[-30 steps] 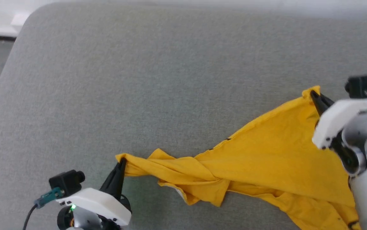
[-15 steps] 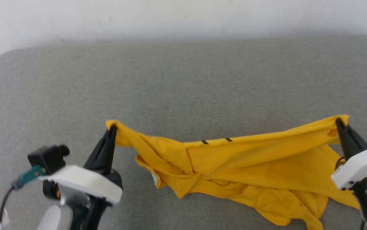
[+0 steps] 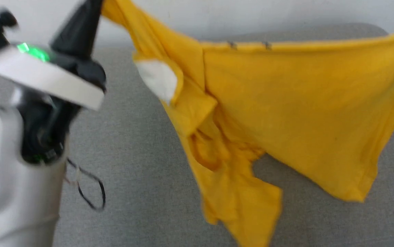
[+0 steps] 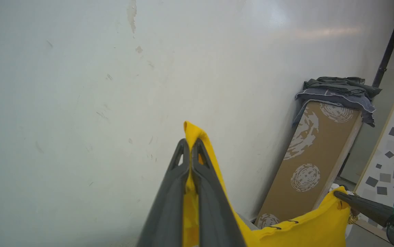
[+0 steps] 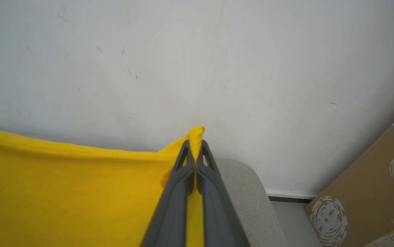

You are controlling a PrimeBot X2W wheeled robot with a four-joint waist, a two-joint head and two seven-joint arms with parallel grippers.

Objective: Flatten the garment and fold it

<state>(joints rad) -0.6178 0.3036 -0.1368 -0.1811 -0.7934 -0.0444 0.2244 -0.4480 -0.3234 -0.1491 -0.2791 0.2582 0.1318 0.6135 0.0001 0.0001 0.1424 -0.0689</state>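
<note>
The left jaws are clenched on one corner of the garment (image 3: 286, 113), the two dark fingers (image 4: 169, 206) pressed together with yellow cloth pinched between them. The right jaws are clamped shut on the opposite corner, and a tip of cloth pokes out past their ends in the right wrist view.

The garment hangs above the grey fabric-covered counter (image 3: 131, 144), its top edge stretched nearly level between the two grips. From that edge a broad plain yellow sheet drapes down towards the counter. On the side nearer the left arm (image 3: 15, 171) the cloth is bunched and twisted, with a white patch (image 3: 157, 79) showing in a fold and a long tail hanging lowest. The head view is blurred, so I cannot tell whether that tail touches the counter. Two small dark marks (image 3: 231, 44) sit on the top edge.

Behind the counter stands a pale wall (image 4: 80, 85). Beyond the counter's far corner a brown cardboard panel (image 4: 313, 157) leans against the wall, with folded grey clothes (image 4: 337, 91) on top.
</note>
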